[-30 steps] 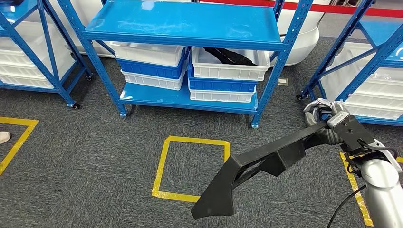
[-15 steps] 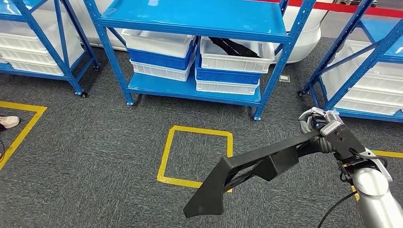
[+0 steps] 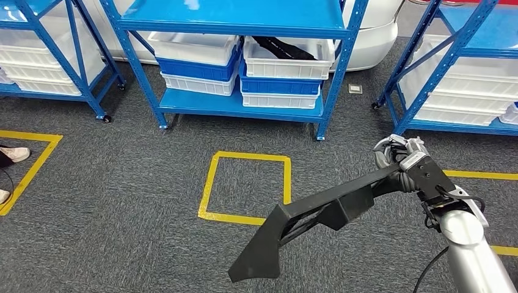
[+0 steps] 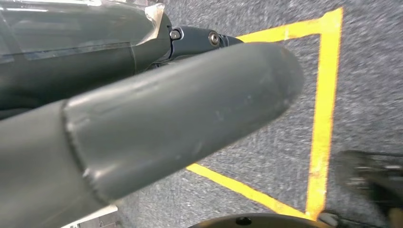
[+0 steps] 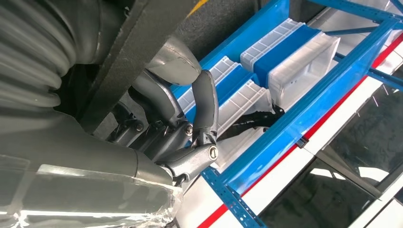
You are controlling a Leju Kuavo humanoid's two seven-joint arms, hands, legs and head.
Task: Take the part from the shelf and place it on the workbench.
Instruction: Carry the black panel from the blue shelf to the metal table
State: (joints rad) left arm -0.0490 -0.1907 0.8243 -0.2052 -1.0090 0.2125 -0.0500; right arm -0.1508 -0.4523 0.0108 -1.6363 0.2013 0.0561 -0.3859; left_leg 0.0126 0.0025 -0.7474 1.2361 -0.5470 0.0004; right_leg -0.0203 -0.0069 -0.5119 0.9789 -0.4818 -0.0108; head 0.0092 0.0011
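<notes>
My right hand point(image 3: 406, 165) grips the thin end of a long black angular part point(image 3: 305, 223). The part slants down and to the left over the grey carpet, its broad end low in the head view. Up close in the right wrist view, dark fingers point(image 5: 204, 104) curl around the part's black bar point(image 5: 138, 47). The blue shelf point(image 3: 232, 18) stands behind, and another black part point(image 3: 284, 49) lies in a white bin point(image 3: 287, 64) on it. My left hand point(image 4: 166, 109) hangs over the floor, its thick grey thumb large in the left wrist view; how its fingers lie is hidden.
A yellow tape square point(image 3: 244, 186) marks the carpet in front of the shelf. More blue racks with white bins stand at the left point(image 3: 43, 55) and the right point(image 3: 464, 79). A person's shoes point(image 3: 12, 154) stand at the far left by more yellow tape.
The whole scene has slid up the picture, so the camera has drawn back from the shelf. The part stays held in my right hand. A person's shoes now show more fully at the left.
</notes>
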